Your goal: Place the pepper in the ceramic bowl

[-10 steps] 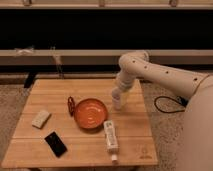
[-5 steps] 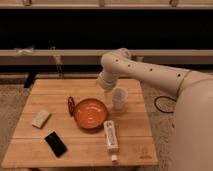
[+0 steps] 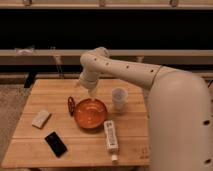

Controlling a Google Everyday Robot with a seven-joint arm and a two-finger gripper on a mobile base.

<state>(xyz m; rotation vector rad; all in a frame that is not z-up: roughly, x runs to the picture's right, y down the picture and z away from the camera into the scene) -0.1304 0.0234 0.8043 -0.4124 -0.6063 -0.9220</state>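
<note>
On the wooden table (image 3: pixel 80 150), a black phone (image 3: pixel 55 143) lies near-left and a white tube (image 3: pixel 111 136) near-right. Farther in, a beige sponge (image 3: pixel 41 118) sits at the left. The ceramic bowl (image 3: pixel 92 116) stands mid-table, and the pepper (image 3: pixel 71 105) lies on the table just beside its left rim. A translucent cup (image 3: pixel 119 98) stands to the bowl's right. The gripper (image 3: pixel 91 95) hangs over the bowl's far rim, right of the pepper and apart from it. Whether it is open, or holds anything, cannot be told.

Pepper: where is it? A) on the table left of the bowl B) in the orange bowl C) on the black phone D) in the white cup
A: the pepper lies on the table beside the ceramic bowl's left rim, while the pincer hangs above the bowl's far edge.
</note>
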